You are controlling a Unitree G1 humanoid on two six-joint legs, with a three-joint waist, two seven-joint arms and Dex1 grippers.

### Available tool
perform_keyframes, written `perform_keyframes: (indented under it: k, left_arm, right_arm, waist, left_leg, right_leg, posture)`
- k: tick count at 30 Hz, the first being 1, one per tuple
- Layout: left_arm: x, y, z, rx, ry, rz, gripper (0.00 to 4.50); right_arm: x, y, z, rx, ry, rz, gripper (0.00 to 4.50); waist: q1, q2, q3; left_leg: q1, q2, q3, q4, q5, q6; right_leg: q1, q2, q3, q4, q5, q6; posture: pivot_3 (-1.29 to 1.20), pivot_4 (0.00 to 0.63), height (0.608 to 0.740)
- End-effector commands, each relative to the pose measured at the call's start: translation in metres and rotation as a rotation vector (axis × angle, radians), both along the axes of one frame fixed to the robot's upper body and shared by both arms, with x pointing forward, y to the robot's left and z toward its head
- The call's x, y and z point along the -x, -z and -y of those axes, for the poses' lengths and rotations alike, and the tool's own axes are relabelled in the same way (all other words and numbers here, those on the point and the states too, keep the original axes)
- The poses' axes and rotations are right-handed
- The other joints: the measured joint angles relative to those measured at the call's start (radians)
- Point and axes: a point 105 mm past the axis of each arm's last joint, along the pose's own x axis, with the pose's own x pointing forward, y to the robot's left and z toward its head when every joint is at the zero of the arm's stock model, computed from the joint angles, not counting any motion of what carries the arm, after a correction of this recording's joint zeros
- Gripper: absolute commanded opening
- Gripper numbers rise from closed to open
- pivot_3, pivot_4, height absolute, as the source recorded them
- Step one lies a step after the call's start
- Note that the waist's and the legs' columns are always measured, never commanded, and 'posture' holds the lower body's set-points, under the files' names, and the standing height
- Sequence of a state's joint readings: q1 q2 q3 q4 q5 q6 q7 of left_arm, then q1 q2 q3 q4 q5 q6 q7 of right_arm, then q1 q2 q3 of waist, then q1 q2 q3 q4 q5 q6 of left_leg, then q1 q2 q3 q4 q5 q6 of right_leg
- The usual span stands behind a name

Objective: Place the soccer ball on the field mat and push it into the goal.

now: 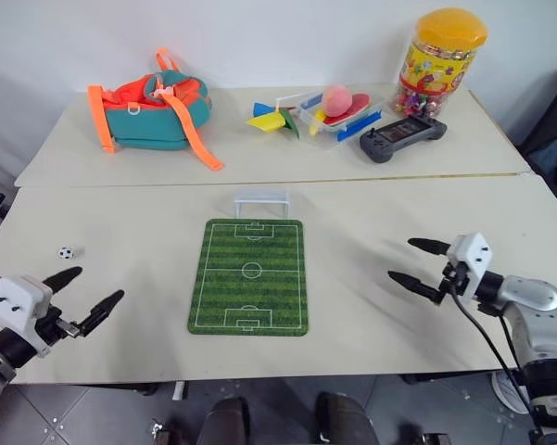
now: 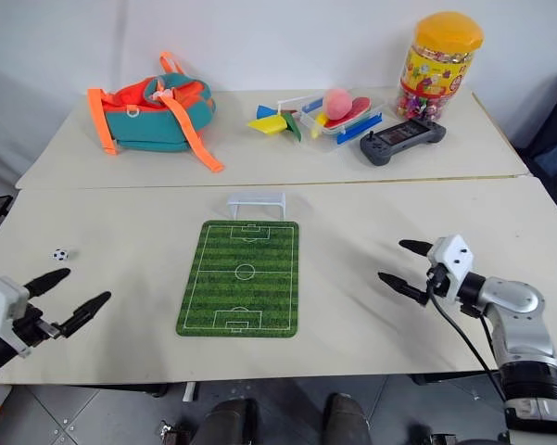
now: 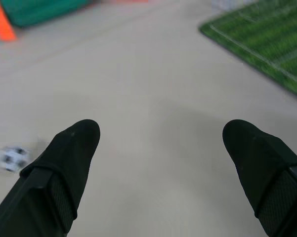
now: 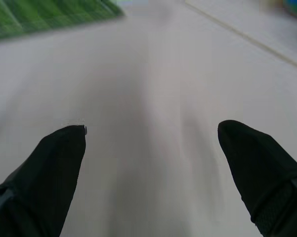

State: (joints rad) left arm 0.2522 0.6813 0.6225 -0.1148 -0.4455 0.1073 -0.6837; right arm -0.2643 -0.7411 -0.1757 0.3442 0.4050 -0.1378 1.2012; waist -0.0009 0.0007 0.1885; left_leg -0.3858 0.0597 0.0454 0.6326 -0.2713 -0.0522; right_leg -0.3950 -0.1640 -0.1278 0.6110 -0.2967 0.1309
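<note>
Two grippers hang low at the near edge of the table and both are spread wide with nothing in them: the left gripper point(image 1: 83, 289) off to the left, the right gripper point(image 1: 419, 261) well out to the right. Just beyond the left one, the soccer ball point(image 1: 66, 252) sits on bare tabletop, well left of the field mat point(image 1: 250, 276) and not yet on the grass. The mat lies dead centre, its long axis running away from the robot, and the goal point(image 1: 260, 201) stands just past its far short edge, mouth facing back down the pitch. So the shot, when it comes, has to travel straight up the mat's length. The danger, as I read it: that ball is tiny next to those black fingers (it can squirt sideways the moment the pads close unevenly) and roll off along the table. A push even slightly off-line could also send it wide of the posts. Further back lie a backpack point(image 1: 155, 109), a clear tray point(image 1: 332, 113) and a jar point(image 1: 440, 61).
</note>
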Motion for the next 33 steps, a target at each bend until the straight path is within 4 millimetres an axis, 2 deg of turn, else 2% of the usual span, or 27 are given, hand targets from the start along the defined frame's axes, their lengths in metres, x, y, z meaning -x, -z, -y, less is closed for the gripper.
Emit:
perform_keyframes:
  k: [1, 6, 8, 13, 20, 24, 27, 33]
  left_arm:
    - [-0.008, -0.016, -0.026, 0.037, -0.198, 0.058, 4.48]
    - [-0.027, -0.024, -0.044, 0.11, -0.372, 0.095, 4.48]
    - [-0.042, -0.019, -0.058, 0.159, -0.475, 0.064, 4.48]
    - [-0.065, -0.007, -0.074, 0.21, -0.586, 0.004, 4.48]
    - [-0.092, 0.019, -0.068, 0.218, -0.534, -0.102, 4.48]
    - [-0.098, 0.026, -0.068, 0.212, -0.528, -0.144, 4.48]
    - [-0.095, 0.03, -0.07, 0.186, -0.527, -0.165, 3.91]
    - [-0.089, 0.028, -0.072, 0.193, -0.528, -0.175, 2.12]
  right_arm:
    - [0.009, -0.021, -0.003, -0.028, -0.089, 0.039, 4.5]
    - [0.001, -0.025, -0.007, -0.03, -0.074, 0.055, 4.5]
    - [0.0, -0.024, -0.01, -0.036, -0.064, 0.05, 4.5]
    - [0.007, -0.022, -0.007, -0.016, -0.045, 0.041, 4.5]
    - [0.016, -0.024, 0.002, 0.017, -0.01, 0.02, 4.5]
    - [0.017, -0.026, 0.005, 0.029, 0.002, 0.023, 4.5]
    - [0.018, -0.029, 0.009, 0.034, 0.019, 0.032, 4.5]
    - [0.019, -0.029, 0.011, 0.039, 0.029, 0.031, 4.5]
  waist:
    - [0.0, 0.0, 0.0]
    - [-0.002, -0.001, 0.0]
    - [0.0, -0.001, 0.0]
    - [0.002, -0.002, 0.0]
    - [0.002, -0.004, 0.0]
    - [0.001, -0.007, 0.0]
    - [0.001, -0.007, 0.0]
    - [-0.002, -0.007, 0.0]
  left_leg:
    - [0.0, 0.0, 0.0, 0.0, 0.0, 0.001]
    - [0.0, 0.002, 0.001, 0.004, -0.003, 0.005]
    - [0.001, 0.002, 0.003, 0.004, -0.003, 0.005]
    - [0.001, 0.003, 0.004, 0.004, -0.003, 0.003]
    - [0.001, 0.003, 0.007, 0.004, -0.004, 0.0]
    - [0.001, 0.003, 0.007, 0.005, -0.003, 0.0]
    - [0.003, 0.003, 0.008, 0.005, -0.003, 0.0]
    - [0.005, 0.003, 0.011, 0.005, -0.004, 0.0]
  right_leg:
    - [0.0, 0.0, 0.0, 0.001, 0.0, 0.0]
    - [0.0, 0.002, 0.001, 0.001, 0.002, -0.002]
    - [0.0, 0.002, 0.003, 0.001, 0.002, -0.002]
    - [0.0, 0.003, 0.004, 0.002, 0.003, -0.001]
    - [-0.001, 0.004, 0.006, 0.002, 0.004, 0.001]
    - [-0.001, 0.004, 0.006, 0.001, 0.004, 0.002]
    - [-0.001, 0.004, 0.008, 0.001, 0.004, 0.002]
    - [-0.001, 0.004, 0.011, 0.002, 0.004, 0.002]
  posture:
    - [0.0, 0.15, 0.74]
    - [0.0, 0.15, 0.74]
    - [0.0, 0.15, 0.74]
    - [0.0, 0.15, 0.74]
    - [0.0, 0.15, 0.74]
    - [0.0, 0.15, 0.74]
    - [0.0, 0.15, 0.74]
    - [0.0, 0.15, 0.74]
